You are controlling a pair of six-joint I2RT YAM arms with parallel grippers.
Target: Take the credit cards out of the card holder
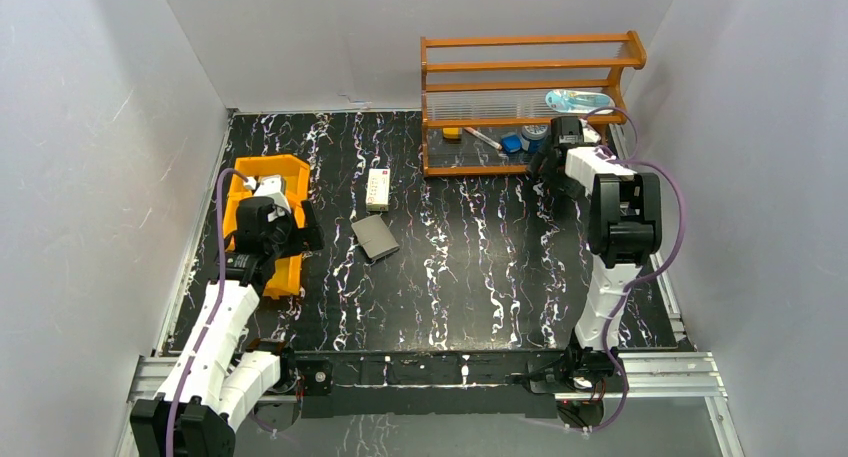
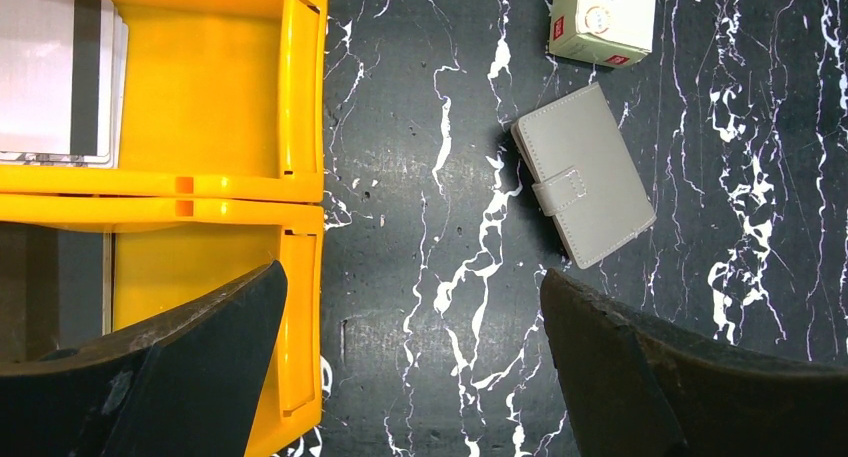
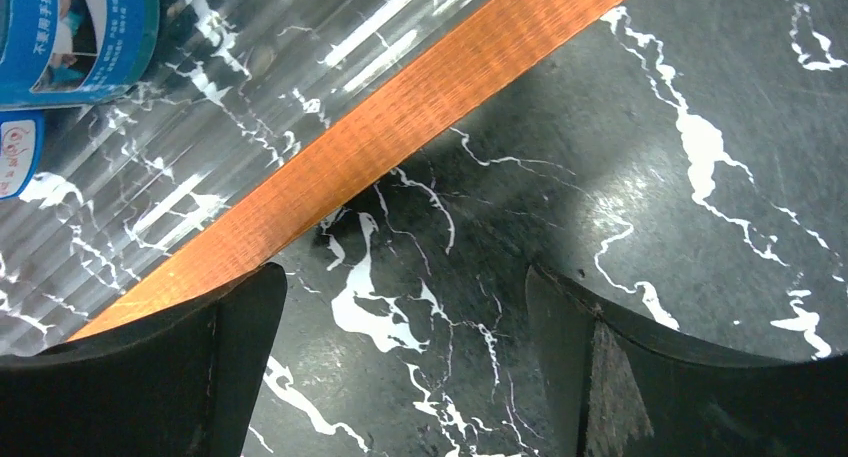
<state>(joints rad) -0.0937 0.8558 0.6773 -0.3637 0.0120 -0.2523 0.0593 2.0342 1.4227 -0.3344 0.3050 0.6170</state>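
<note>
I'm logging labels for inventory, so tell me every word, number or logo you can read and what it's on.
On the white box: red marks and a round logo; print too small to read.
On the blue label behind the clear panel of the rack: white Chinese characters, too blurred to quote.
On the card holder and the striped card in the orange tray: no text visible.
</note>
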